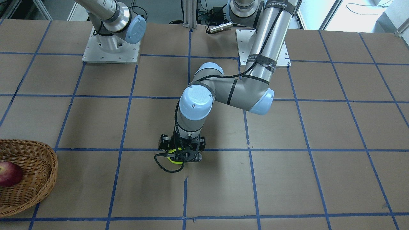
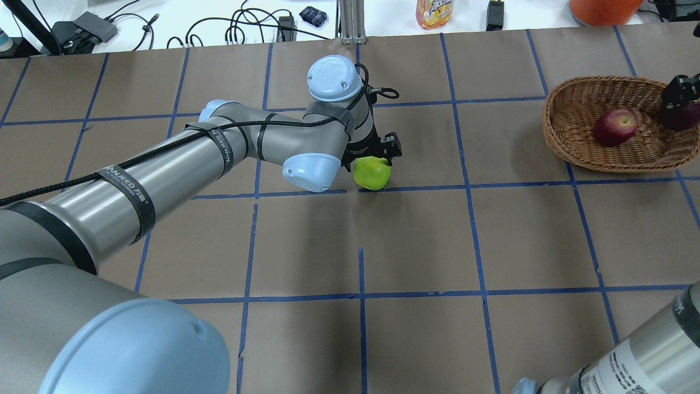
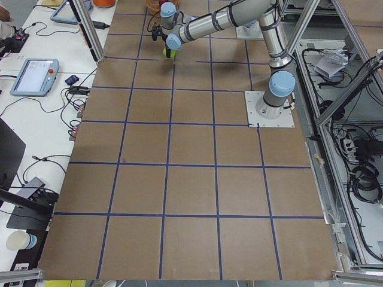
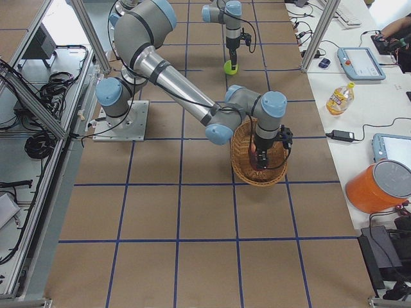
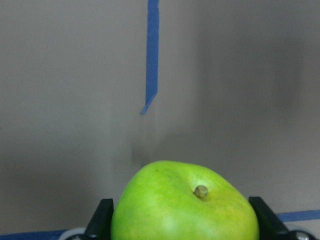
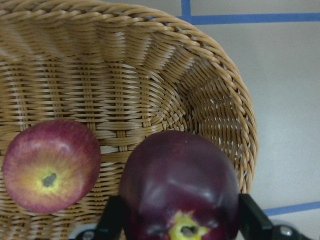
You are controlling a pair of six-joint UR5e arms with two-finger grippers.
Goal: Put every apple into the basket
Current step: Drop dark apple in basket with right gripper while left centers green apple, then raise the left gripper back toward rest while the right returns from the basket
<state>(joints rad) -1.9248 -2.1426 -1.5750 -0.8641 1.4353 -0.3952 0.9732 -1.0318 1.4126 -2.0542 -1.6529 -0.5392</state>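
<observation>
Gripping the green apple [image 2: 372, 173] from both sides, the left gripper [image 5: 181, 222] points straight down near the middle of the table [image 1: 287, 179]. Its black fingers [image 5: 101, 220] press against the fruit's flanks, and the short brown stem faces up toward the wrist camera. The apple hangs low over the brown paper at a blue tape line. Whether its underside touches the surface cannot be told. In the overhead view most of the green apple shows below the wrist, and in the front-facing view it is a thin yellow-green sliver under the black gripper body. The basket [image 2: 569, 148] sits well apart from that apple, toward the table's edge on the robot's right. The red apple [image 6: 50, 165] lies on the woven floor, with its yellowish stem dimple turned up. The right gripper [image 6: 180, 217] reaches down over the basket's inside and is clamped on the purple apple [image 6: 180, 185], one finger on each side. That apple is just beside the red one without touching it, and it is nearer the rim. From the overhead camera the purple apple sits at the basket's far-right side, partly cut off by the picture's edge. The pictures do not show whether it rests on the wicker or hangs just above it.
</observation>
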